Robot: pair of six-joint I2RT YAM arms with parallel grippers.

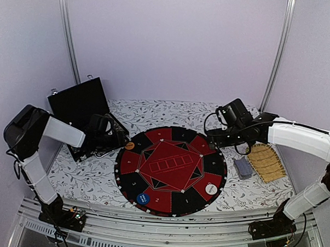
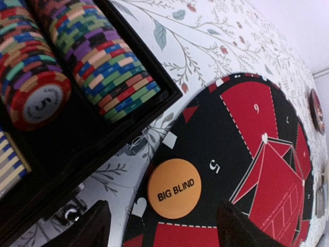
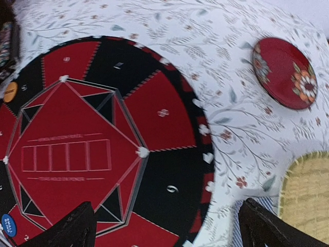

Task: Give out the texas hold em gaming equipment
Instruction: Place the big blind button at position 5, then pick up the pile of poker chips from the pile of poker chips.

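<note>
the surface carries the round red-and-black game mat at centre frame, with the open chip case at left. the left tool hangs wide open and empty. the orange big blind button lies flat on the mat's seat five, just beyond its fingers. the right tool gapes empty too. best to lift the left one straight up, so neither finger nudges the disc.

Plain pale lilac walls behind and at sides; 2 slim silver metal uprights; white floral-patterned tablecloth; even light.
</note>
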